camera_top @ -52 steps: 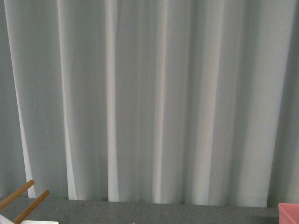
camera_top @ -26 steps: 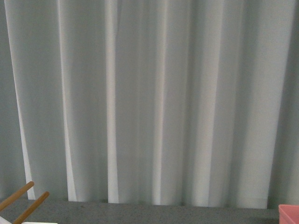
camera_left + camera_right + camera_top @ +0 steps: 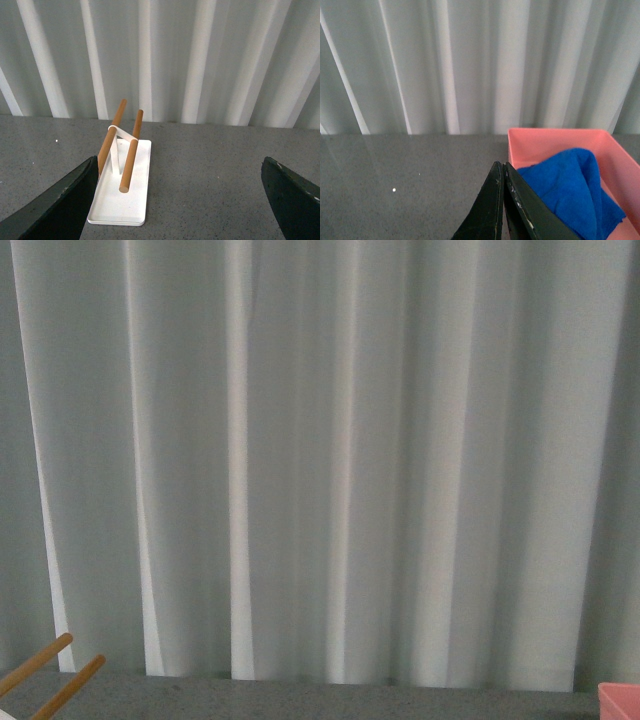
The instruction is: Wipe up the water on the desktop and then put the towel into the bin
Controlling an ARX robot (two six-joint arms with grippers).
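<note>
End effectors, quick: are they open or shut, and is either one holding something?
Left end effector: open, holding nothing.
Right end effector: shut, holding nothing; the towel lies in the bin behind it.

Your front view faces the curtain (image 3: 320, 460) head-on, catching only a strip of desktop (image 3: 320, 700) with the rack (image 3: 45, 680) and bin (image 3: 620, 698) at its corners. Your left wrist view looks low across the desktop at the rack (image 3: 120, 185); the right wrist view sits close over the bin (image 3: 540, 145).
</note>
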